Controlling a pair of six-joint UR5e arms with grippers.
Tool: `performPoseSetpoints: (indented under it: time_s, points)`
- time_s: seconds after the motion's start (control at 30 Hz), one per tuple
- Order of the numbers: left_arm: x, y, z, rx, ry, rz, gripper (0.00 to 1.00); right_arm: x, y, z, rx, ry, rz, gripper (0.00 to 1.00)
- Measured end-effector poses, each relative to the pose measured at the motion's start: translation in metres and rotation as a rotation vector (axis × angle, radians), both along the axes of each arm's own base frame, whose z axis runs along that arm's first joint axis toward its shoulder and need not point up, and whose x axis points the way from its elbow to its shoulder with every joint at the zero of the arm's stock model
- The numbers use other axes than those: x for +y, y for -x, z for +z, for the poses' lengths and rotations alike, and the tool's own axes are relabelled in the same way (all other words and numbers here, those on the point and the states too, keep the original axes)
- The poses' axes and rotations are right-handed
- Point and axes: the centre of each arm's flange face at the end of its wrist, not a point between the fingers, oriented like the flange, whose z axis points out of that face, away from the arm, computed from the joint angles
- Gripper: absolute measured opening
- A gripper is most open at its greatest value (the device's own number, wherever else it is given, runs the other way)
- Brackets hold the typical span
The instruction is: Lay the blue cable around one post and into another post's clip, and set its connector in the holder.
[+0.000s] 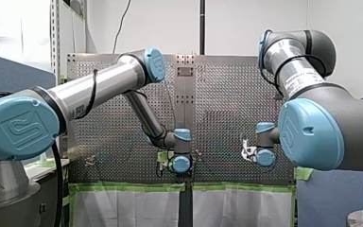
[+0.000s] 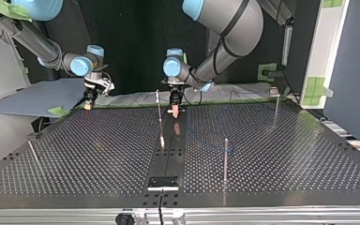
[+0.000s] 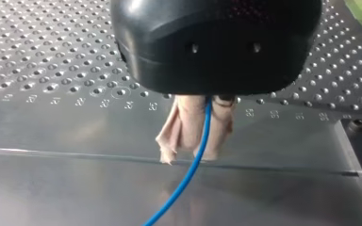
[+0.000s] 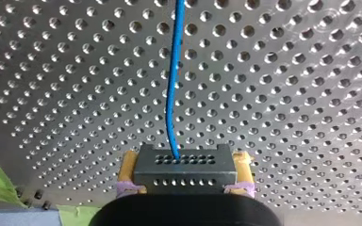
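arms point(image 2: 42, 44) point(image 2: 225, 28): 2 | posts point(image 2: 159, 117) point(image 2: 225, 159) point(image 2: 275, 105) point(image 2: 33, 151): 4 | blue cable point(image 4: 172, 94): 1 | connector point(image 4: 185, 169): 1 | holder point(image 2: 163, 183): 1

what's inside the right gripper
A black connector sits clamped between the right gripper's yellow pads, the blue cable running out of its face. Its rear is hidden by the gripper body.

My front camera looks from behind at about the arms' height, toward the perforated board. The top one faces back from the far edge, high up. Both wrist cameras sit close above it and share the cable point(image 3: 188, 174); the right's sits just behind the connector point(image 4: 184, 169).
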Motion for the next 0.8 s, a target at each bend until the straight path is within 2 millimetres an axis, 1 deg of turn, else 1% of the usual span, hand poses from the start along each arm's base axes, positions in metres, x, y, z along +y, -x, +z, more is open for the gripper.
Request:
performPoseSetpoints:
  time_s: [0.03, 0.07, 0.1, 0.13, 0.17, 0.3, 0.6, 0.8]
  points:
    - [0.000, 0.000, 0.000, 0.005, -0.009, -0.002, 0.38, 0.000, 0.000, 0.000, 0.001, -0.003, 0.000, 0.00]
    - [0.000, 0.001, -0.001, 0.010, -0.017, -0.006, 0.69, 0.001, 0.000, -0.001, 0.002, -0.006, 0.000, 0.00]
    - [0.000, 0.002, -0.002, 0.016, -0.025, -0.010, 0.90, 0.001, -0.001, -0.001, 0.003, -0.009, 0.002, 0.00]
    - [0.000, 0.003, -0.002, 0.023, -0.035, -0.018, 0.90, 0.002, -0.001, -0.001, 0.003, -0.010, 0.004, 0.00]
    - [0.000, 0.003, -0.002, 0.029, -0.041, -0.024, 1.00, 0.002, -0.002, -0.001, 0.003, -0.012, 0.006, 0.00]
    - [-0.001, 0.010, 0.001, 0.054, -0.062, -0.040, 1.00, 0.004, -0.004, -0.003, 0.005, -0.023, 0.013, 0.00]
    - [0.005, 0.032, 0.021, 0.117, -0.111, -0.089, 1.00, 0.006, -0.005, -0.005, 0.004, -0.033, 0.019, 0.00]
    - [0.007, 0.051, 0.035, 0.157, -0.170, -0.136, 1.00, 0.006, -0.005, -0.006, 0.001, -0.039, 0.024, 0.00]
